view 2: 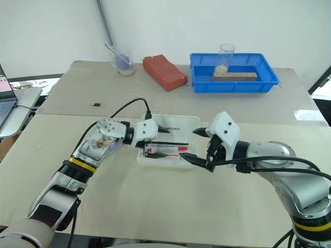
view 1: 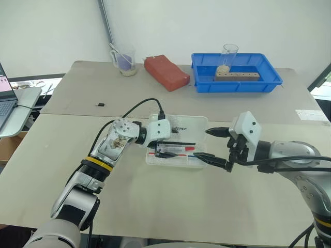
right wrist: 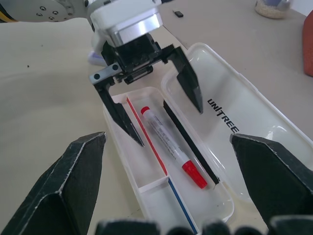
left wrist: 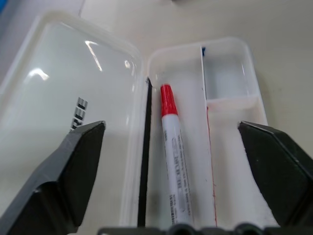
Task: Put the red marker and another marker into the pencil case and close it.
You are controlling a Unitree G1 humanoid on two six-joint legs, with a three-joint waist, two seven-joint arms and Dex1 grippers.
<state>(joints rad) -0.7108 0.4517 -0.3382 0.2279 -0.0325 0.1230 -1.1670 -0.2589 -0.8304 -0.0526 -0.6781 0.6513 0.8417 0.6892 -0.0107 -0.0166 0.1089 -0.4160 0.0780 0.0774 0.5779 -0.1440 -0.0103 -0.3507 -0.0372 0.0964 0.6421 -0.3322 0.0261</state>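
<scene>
The pencil case (right wrist: 215, 147) lies open on the beige table (view 1: 170, 206), near the middle. It is made of white, half-clear plastic with rounded corners, and its flat lid is folded back beside the tray, with dark "UNITREE" letters printed on it. The tray is shallow and has thin inner walls that cut it into long channels and one small square pocket at the end. The red marker (right wrist: 173, 147) lies flat in one long channel, a slim round white barrel with a glossy red cap and a red end; a thin black strip (left wrist: 145, 161) runs along it on the hinge side. The left gripper (right wrist: 156, 105) hangs just above the tray with its two black, pointed fingers spread wide, one over the tray and one over the lid, and it holds nothing. The right gripper (view 1: 217, 147) is at the other end of the case, its fingers also wide apart and empty. I cannot find the purple marker with certainty. At the far side of the table stand a blue plastic bin (view 1: 235, 73), a red block like a brick (view 1: 166, 72) and a clear cup (view 1: 124, 62) with something purple inside.
</scene>
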